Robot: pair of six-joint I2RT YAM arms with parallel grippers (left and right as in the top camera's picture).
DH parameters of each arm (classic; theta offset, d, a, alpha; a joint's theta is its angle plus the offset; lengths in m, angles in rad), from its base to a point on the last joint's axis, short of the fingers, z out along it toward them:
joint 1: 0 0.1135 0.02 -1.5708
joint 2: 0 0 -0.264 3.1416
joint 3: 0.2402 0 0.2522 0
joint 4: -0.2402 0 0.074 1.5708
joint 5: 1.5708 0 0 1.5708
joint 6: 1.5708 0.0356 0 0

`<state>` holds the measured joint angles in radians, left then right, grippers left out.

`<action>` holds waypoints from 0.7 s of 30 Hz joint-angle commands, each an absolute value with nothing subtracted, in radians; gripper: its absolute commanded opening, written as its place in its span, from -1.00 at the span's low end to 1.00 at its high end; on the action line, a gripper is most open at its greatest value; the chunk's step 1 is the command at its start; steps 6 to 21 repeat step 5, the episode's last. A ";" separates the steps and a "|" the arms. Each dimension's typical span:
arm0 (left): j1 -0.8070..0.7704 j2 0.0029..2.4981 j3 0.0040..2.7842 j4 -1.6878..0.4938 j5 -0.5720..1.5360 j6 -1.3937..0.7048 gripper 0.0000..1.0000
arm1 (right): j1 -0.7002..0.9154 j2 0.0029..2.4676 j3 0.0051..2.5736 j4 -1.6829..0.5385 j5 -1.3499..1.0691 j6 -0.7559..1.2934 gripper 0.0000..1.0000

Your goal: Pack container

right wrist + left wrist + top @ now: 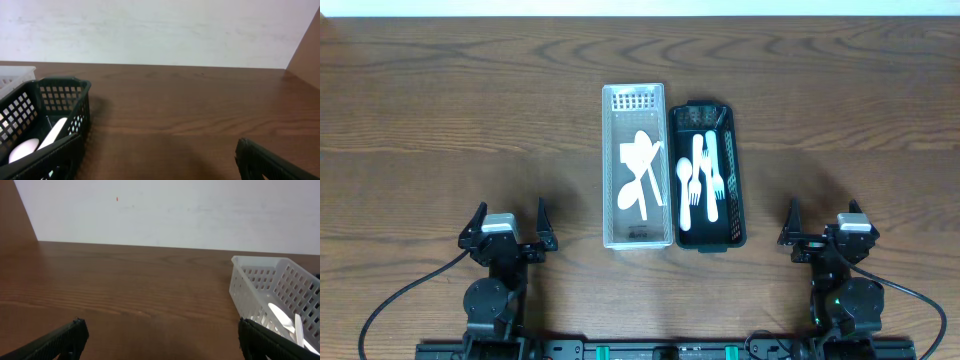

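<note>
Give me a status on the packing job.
Done, it seems: white cutlery lies in the white basket, and forks and spoons lie in the black basket. In hand: nothing; the left tool and right tool are open and empty, away from both baskets. Left: no loose piece shows on the table, so probably little or nothing remains.
</note>
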<state>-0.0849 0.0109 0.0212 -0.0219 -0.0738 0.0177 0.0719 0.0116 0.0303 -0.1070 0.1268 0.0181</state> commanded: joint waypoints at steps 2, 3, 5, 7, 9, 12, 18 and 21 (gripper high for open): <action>-0.080 0.006 0.004 -0.067 -0.081 0.002 0.96 | 0.080 0.005 0.026 -0.105 0.123 0.028 0.98; -0.080 0.006 0.004 -0.067 -0.081 0.002 0.96 | 0.080 0.005 0.026 -0.105 0.123 0.028 0.98; -0.080 0.006 0.004 -0.067 -0.081 0.002 0.96 | 0.080 0.005 0.026 -0.105 0.123 0.028 0.98; -0.080 0.006 0.004 -0.067 -0.081 0.002 0.96 | 0.080 0.005 0.026 -0.105 0.123 0.028 0.98; -0.080 0.006 0.004 -0.067 -0.081 0.002 0.96 | 0.080 0.005 0.026 -0.105 0.123 0.028 0.98; -0.080 0.006 0.004 -0.067 -0.081 0.002 0.96 | 0.080 0.005 0.026 -0.105 0.123 0.028 0.98; -0.080 0.006 0.004 -0.067 -0.081 0.002 0.96 | 0.080 0.005 0.026 -0.105 0.123 0.028 0.98; -0.080 0.006 0.004 -0.067 -0.081 0.002 0.96 | 0.080 0.005 0.026 -0.105 0.123 0.028 0.98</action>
